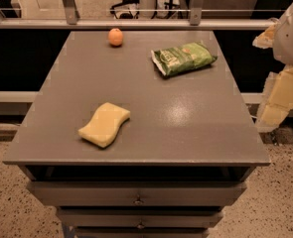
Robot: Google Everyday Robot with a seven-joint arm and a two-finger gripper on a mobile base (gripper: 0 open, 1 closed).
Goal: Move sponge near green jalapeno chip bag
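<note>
The pale yellow sponge [105, 124] lies flat on the grey table top [151, 133], towards the front left. The green jalapeno chip bag [183, 57] lies at the back right of the table, its length running left to right. The two are well apart, with bare table between them. My gripper [277, 105] hangs at the far right of the view, off the table's right edge and to the right of both things. It holds nothing that I can see.
A small round orange fruit [115, 36] sits at the back of the table, left of the bag. A rail [136, 23] runs behind the table. Drawers [136, 195] sit under the front edge. Speckled floor lies on both sides.
</note>
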